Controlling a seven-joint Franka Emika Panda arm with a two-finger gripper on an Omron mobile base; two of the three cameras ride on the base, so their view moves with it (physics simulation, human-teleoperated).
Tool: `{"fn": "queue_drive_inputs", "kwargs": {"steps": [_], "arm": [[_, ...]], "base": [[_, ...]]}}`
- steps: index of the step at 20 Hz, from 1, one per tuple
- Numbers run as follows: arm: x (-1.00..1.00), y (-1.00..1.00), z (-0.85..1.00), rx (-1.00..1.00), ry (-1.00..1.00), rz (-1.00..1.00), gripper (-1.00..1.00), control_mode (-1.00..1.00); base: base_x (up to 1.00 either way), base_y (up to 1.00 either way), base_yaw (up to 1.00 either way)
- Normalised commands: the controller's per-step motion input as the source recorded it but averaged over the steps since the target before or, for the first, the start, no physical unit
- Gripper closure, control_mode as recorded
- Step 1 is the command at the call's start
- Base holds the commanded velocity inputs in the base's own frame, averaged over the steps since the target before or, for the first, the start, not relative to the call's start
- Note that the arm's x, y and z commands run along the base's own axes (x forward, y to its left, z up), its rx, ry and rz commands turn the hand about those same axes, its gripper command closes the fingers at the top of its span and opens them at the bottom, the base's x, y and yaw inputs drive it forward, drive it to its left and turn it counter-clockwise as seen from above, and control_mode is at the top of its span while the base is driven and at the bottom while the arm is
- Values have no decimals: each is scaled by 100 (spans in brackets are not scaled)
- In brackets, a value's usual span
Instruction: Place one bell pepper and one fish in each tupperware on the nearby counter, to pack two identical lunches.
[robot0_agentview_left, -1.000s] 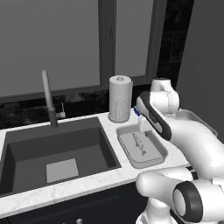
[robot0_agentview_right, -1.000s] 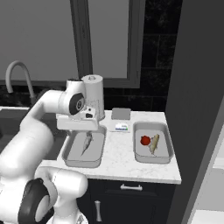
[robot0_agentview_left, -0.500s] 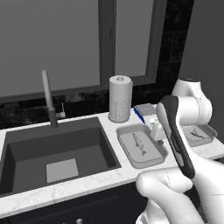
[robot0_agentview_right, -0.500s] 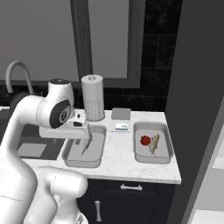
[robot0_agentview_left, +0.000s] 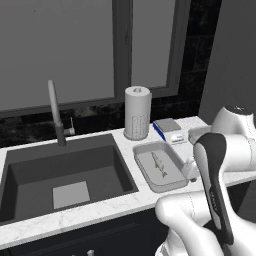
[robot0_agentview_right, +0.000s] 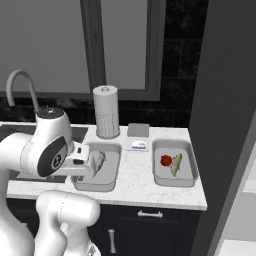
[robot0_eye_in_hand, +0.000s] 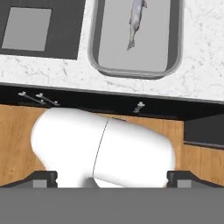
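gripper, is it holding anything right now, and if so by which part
Nothing is held. In the hand view the gripper has its fingertips wide apart with nothing between them; the fish lies in its tupperware on the counter.

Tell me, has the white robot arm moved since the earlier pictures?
Yes. In the right base view the white robot arm has swung left, away from the white paper towel roll, toward the sink side.

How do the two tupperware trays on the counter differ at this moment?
The left tupperware holds a fish and no bell pepper; the right tupperware holds a red bell pepper beside its own fish. The left one sits next to the sink, partly behind the arm; the right one sits near the counter's end. Both are grey, shallow, rounded rectangles.
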Motion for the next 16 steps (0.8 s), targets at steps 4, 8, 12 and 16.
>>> {"fn": "queue_drive_inputs", "kwargs": {"steps": [4, 8, 12, 16], "arm": [[0, 0, 0, 0, 0, 0, -100, 100], [0, 0, 0, 0, 0, 0, -100, 100], [0, 0, 0, 0, 0, 0, -100, 100], [0, 0, 0, 0, 0, 0, -100, 100]], "base": [[-1, 0, 0], [-79, -54, -14], [-99, -77, -25], [-52, -93, -26]]}}
